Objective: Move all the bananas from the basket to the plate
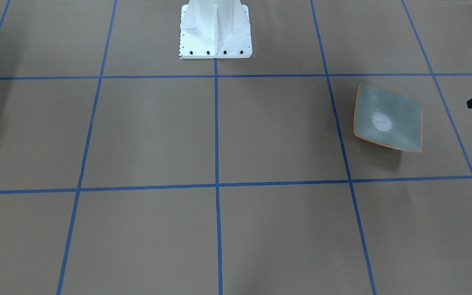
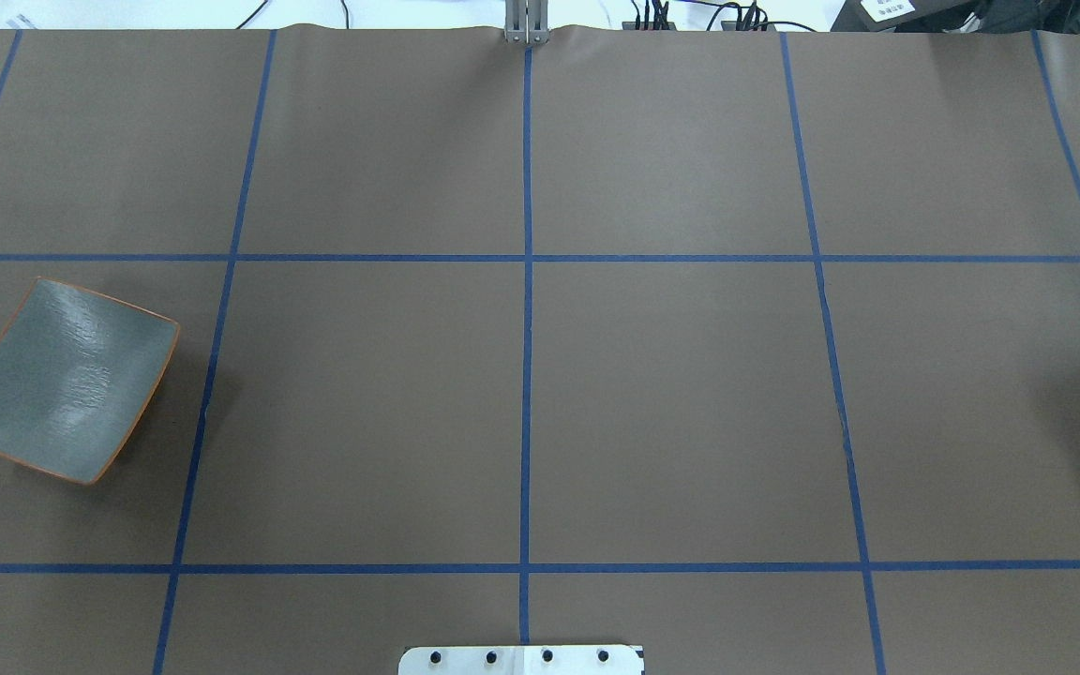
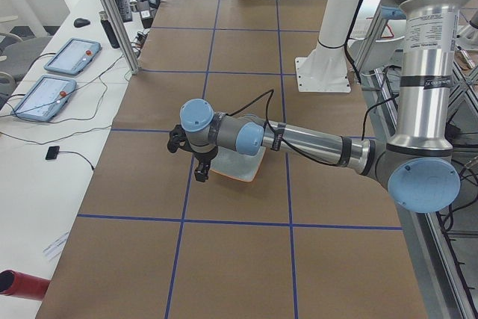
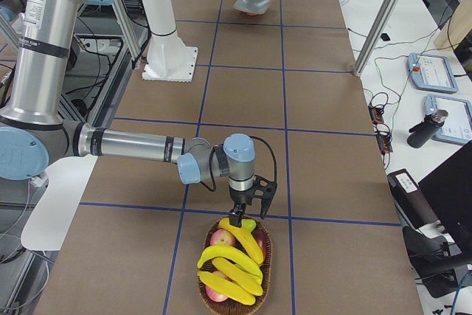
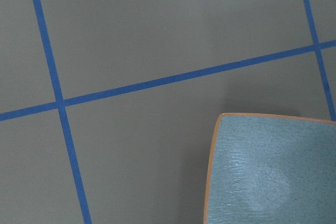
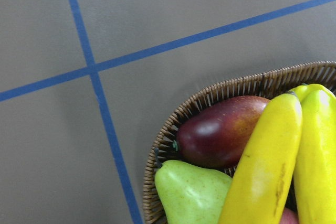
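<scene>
Left arm: we log the forearm stretched level and low over the table, wrist bent so the left gripper points down beside the plate.
Left jaws: parted.
Right arm: forearm likewise level; the right gripper points straight down above the inward end of the basket.
Right jaws: parted.
Bananas: four, in the basket, lying over red fruit and a green pear.
Plate: at the table's left end, well apart from the basket.
Surface: brown paper gridded with blue tape; white pedestal at the robot's edge.
Room: a white bench alongside, carrying two tablets and cables.
</scene>
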You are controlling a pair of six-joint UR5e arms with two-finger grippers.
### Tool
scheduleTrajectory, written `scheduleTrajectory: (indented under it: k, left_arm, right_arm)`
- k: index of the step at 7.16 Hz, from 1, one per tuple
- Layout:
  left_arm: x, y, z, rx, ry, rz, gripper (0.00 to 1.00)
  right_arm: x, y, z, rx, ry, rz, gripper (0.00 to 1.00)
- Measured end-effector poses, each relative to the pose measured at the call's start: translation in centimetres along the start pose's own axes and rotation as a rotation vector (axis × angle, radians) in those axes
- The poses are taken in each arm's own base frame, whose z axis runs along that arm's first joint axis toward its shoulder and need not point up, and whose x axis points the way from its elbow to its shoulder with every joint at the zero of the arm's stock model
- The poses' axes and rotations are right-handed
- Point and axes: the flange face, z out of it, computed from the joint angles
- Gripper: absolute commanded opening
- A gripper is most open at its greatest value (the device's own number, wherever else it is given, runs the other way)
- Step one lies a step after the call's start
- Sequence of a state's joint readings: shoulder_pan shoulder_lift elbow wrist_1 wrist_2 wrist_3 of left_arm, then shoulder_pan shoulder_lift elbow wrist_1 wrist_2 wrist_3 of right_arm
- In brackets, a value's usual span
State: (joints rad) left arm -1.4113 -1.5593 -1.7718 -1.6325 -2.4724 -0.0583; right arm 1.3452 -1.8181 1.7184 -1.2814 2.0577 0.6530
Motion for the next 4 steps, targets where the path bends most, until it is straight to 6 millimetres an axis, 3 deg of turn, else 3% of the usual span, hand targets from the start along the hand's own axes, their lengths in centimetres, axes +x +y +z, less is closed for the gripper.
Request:
scheduleTrajectory:
  k: [4]
  left_arm:
    - [0.26,0.07,-0.2,0.013,0.002,0.016,1.0]
  right_arm:
    - [0.17,1.22,-0.28,-0.056,0.05,0.036,0.79]
